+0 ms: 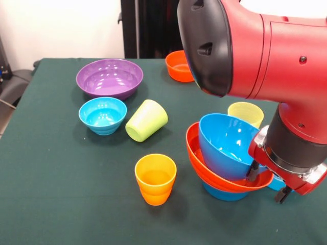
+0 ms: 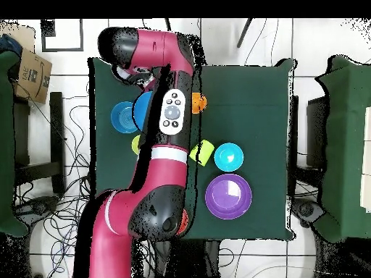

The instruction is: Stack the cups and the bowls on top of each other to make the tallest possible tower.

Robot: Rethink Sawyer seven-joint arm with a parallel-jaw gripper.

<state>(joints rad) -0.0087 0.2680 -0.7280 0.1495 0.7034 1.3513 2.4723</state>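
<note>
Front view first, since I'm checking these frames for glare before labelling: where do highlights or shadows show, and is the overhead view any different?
Front view: white glare streaks inside the purple bowl and the big blue bowl; soft shadows under the orange cup on the green tablecloth. Overhead view: flatter light, a pale sheen on the purple bowl, and the arm hides much of the stack.

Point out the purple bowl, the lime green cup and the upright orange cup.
purple bowl (image 1: pixel 109 77): front view, inner floor of the bowl.
lime green cup (image 1: pixel 146 120): front view, side wall; the cup lies tipped over.
orange cup (image 1: pixel 155 177): front view, inside, just below the rim.
</note>
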